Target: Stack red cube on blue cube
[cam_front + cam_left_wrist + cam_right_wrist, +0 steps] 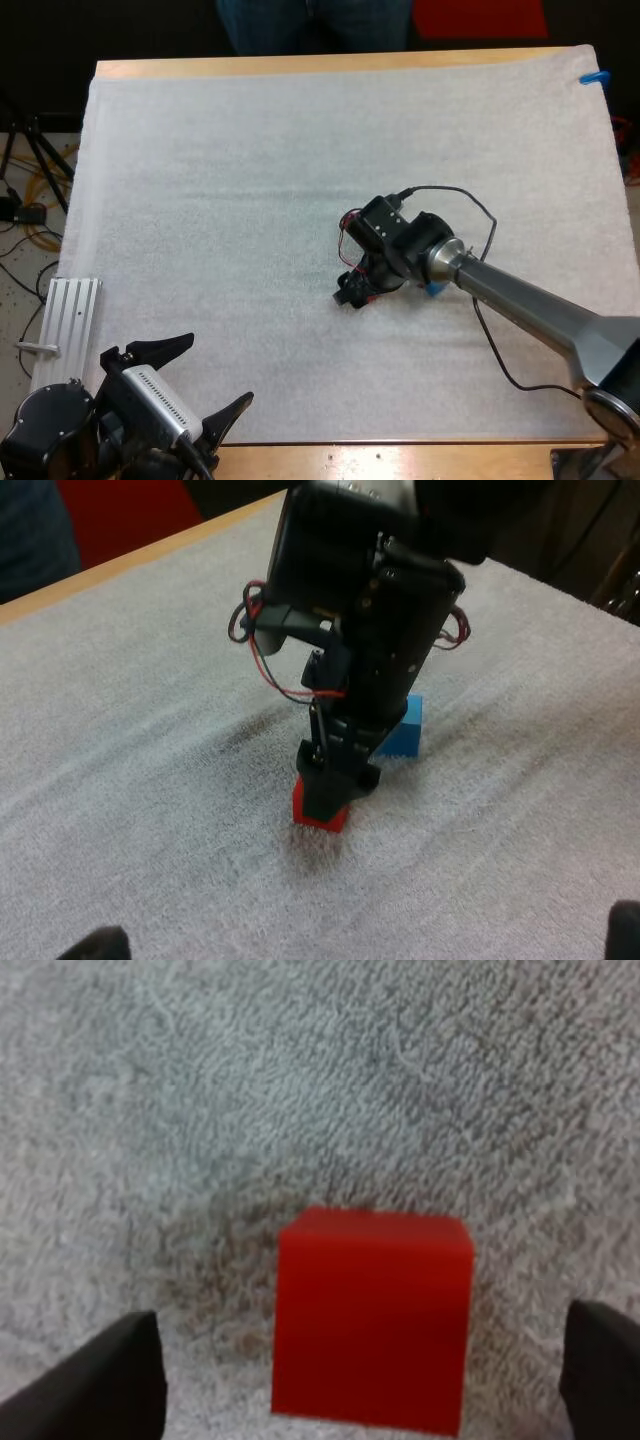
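Observation:
The red cube [372, 1318] rests on the white mat [250, 180], between the widely spread fingers [100, 1380] of my right gripper [355, 1370], which stands open and clear of the cube's sides. From the left wrist view, my right gripper [338, 780] reaches down over the red cube [318, 815], and the blue cube [402, 730] sits on the mat just behind it. A sliver of the blue cube [434, 289] peeks out beside my right wrist. My left gripper [200, 385] is open at the near left corner of the table, holding nothing.
A ribbed metal piece [65, 320] lies off the mat's left edge. A person [310, 22] stands beyond the table's far side. Bare mat stretches all around the two cubes.

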### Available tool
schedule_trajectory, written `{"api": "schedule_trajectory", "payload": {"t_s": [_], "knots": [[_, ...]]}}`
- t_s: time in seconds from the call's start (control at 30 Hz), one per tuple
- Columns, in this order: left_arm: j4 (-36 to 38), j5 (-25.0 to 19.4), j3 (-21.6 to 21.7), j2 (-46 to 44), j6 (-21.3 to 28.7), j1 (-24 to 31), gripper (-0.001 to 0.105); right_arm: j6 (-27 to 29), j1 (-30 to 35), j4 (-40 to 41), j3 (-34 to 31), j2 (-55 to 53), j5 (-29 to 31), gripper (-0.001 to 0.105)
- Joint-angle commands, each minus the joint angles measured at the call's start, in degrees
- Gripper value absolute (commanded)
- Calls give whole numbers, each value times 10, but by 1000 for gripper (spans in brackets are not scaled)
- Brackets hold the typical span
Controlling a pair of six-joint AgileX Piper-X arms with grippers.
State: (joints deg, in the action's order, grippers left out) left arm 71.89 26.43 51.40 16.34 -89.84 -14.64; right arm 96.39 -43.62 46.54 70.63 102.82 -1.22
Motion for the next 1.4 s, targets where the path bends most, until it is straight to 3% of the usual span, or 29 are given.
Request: {"api": "schedule_trajectory", "payload": {"t_s": [0.0,0.2,0.43,0.57,0.7,1.03,1.37], "knots": [[1,8,3,1,2,-2,87,-2,0,-4,5,3,-6,77],[1,8,3,1,2,-2,87,-2,0,-4,7,27,-11,75],[1,8,3,1,2,-2,87,-12,0,-12,7,35,-11,34],[1,8,3,1,2,-2,87,-12,0,-7,24,33,-11,25],[1,8,3,1,2,-2,87,-10,0,25,56,18,-7,25],[1,8,3,1,2,-2,87,26,5,116,86,-72,87,25],[1,8,3,1,2,-2,87,23,89,190,83,-89,79,25]]}}
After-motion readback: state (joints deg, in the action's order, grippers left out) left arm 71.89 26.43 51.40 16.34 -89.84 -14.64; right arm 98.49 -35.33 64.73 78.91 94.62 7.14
